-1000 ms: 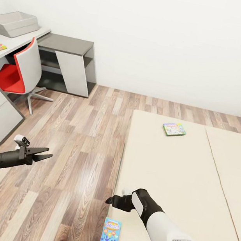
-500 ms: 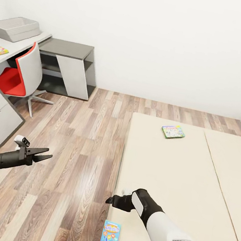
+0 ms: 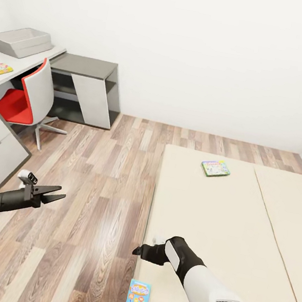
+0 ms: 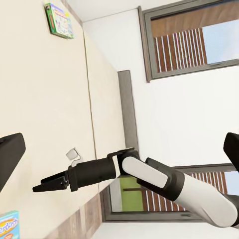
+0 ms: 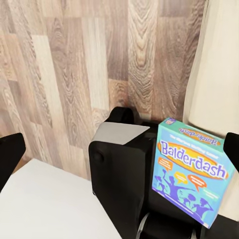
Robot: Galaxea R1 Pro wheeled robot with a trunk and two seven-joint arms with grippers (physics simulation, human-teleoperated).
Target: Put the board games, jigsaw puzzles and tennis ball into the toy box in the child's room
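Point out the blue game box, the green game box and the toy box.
blue game box (image 3: 137, 301), head view, cover centre
green game box (image 3: 216, 168), head view, top face
toy box (image 3: 22, 42), head view, front wall

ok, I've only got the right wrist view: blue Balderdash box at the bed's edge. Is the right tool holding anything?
Observer: No. In the head view the right tool is empty, hovering at the edge of the bed, apart from the blue Balderdash box.
Operator: Any other game on the bed?
Observer: Yes, a green-bordered game box lies flat farther up the same mattress section.
Operator: Toy box?
Observer: The toy box sits on the table, across the wood floor, beyond a red chair.
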